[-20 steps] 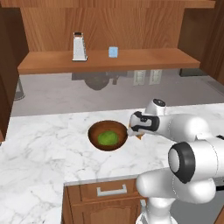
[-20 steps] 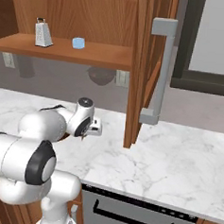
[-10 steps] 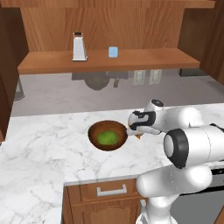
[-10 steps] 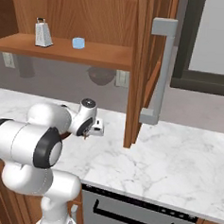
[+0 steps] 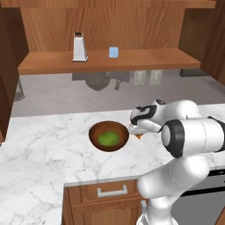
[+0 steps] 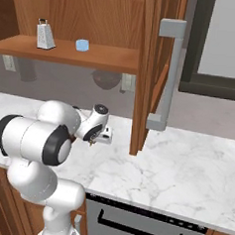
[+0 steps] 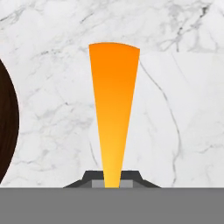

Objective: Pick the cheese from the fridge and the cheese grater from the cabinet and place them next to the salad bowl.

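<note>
Right between the jaws I'm seeing the cheese (image 7: 113, 109), an orange wedge with its narrow end pinched down at the fingertips (image 7: 94, 178) and the wide end pointing away over the marble counter (image 7: 183, 109), so the gripper (image 7: 112, 183) is clamping on it. Off to one side of the jaws in the hand view, the dark curved edge of the salad bowl (image 7: 8, 127) is peeking in, pretty close to the wedge. From the left base view I'm watching the gripper (image 5: 137, 132) hanging low over the counter just beside the salad bowl (image 5: 109, 136), with a bit of orange cheese (image 5: 139, 136) poking out under the hand; I can't tell whether it's touching the marble or not. In the right base view the gripper (image 6: 94, 139) is sitting near the wooden cabinet (image 6: 145, 71) side panel. Well above and beyond the jaws, the cheese grater (image 5: 79, 47) is standing upright on the cabinet shelf, with a small light-blue cup (image 5: 114, 52) near it.
</note>
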